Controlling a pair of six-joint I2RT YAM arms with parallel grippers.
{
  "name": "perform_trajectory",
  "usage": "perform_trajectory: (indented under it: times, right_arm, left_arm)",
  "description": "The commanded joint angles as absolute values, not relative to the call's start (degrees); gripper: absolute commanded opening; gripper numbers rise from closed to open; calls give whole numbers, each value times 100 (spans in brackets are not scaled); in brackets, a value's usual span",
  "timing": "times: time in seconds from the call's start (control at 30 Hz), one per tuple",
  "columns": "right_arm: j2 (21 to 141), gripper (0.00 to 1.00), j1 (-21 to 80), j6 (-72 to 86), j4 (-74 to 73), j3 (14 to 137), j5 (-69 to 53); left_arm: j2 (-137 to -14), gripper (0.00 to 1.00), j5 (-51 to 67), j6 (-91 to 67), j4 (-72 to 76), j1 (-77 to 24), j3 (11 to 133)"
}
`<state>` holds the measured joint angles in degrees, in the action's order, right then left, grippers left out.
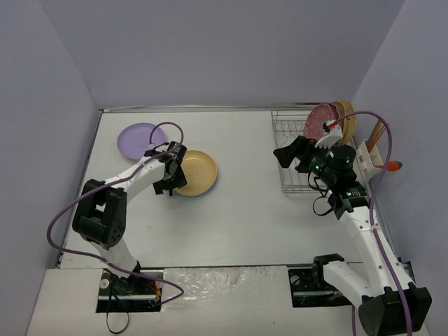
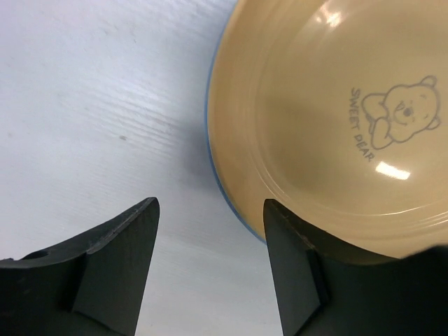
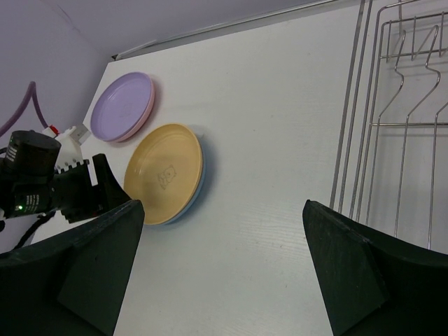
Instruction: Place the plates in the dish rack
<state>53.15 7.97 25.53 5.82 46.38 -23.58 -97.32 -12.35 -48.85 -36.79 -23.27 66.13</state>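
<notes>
Plate (image 2: 329, 140) rim within left pincer (image 2: 210, 210)

Top cam looks down from high at near edge on whole tabletop (image 1: 245, 224). L wrist cam is very near yellow plate (image 2: 336, 119), upper right of frame. R wrist cam sees same plate from farther.

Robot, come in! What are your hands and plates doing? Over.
Left gripper open at yellow plate rim. Right gripper open, empty, by rack. Nothing in the way. Over.
</notes>
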Motion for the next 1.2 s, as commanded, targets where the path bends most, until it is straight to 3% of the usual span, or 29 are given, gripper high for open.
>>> perform_trajectory:
  times: [0.0, 0.13, 0.47, 1.17]
  right_arm:
    - [5378, 93, 839, 2461, 1028, 4693, -2578]
    - [5494, 93, 889, 2442, 1001, 4738, -2874]
    - [5504, 93, 993, 2347, 871, 4711, -2988]
    - [5440, 94, 1011, 2227, 765, 4685, -3053]
  left_arm:
    - [-9376, 57, -1679, -4185, -3882, -2102, 7296]
    - [-9639, 56, -1535, -3410, -3656, -1941, 7742]
    - [-10645, 42, -1107, -2051, -3726, -1821, 8751]
    - [-11294, 39, 0, -914, -3703, -1357, 9389]
